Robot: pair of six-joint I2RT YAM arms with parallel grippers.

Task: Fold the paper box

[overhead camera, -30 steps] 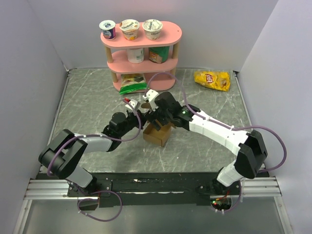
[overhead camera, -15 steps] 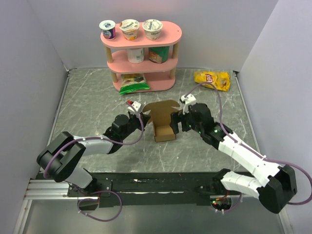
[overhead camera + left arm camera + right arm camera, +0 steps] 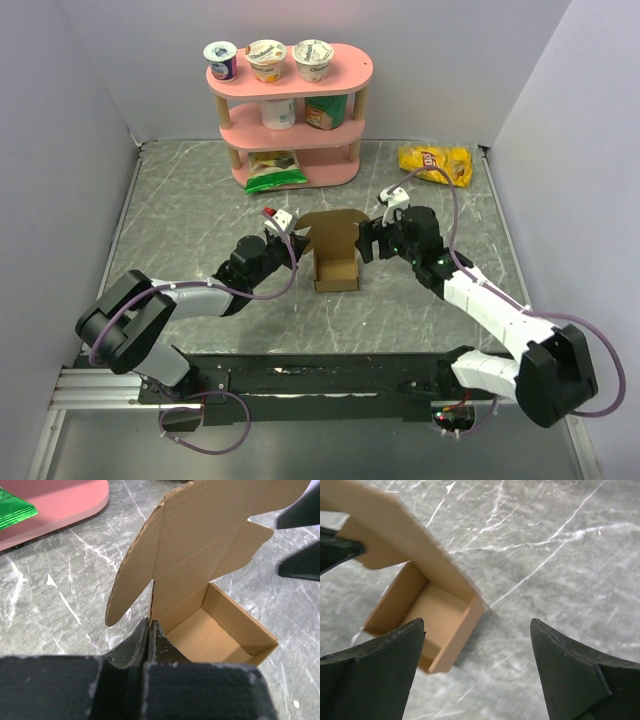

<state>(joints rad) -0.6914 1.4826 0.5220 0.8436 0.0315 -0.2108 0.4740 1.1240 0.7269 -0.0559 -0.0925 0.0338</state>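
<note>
The paper box (image 3: 338, 270) is brown cardboard and sits on the grey table near the middle. Its tray is open at the top and its lid stands upright at the back, with a rounded ear flap on either side. My left gripper (image 3: 298, 244) comes in from the left and is shut at the left edge of the upright lid, its fingertips (image 3: 150, 625) pinched together at the lid's left flap, above the tray wall. The box interior (image 3: 210, 635) is bare. My right gripper (image 3: 369, 243) hovers just right of the box, wide open with nothing between its fingers (image 3: 395, 655). The box's right front corner (image 3: 470, 615) lies below it.
A pink three-tier shelf (image 3: 345, 172) stands at the back with yogurt cups on top and a green bag (image 3: 272, 172) on its lowest tier. A yellow chip bag (image 3: 436, 164) lies at the back right. Grey walls close in the table on three sides.
My right arm has drawn back from over the box to its right side, jaws still wide. The box has gone from tilted to sitting flat with its lid upright. My left gripper has stayed shut.
</note>
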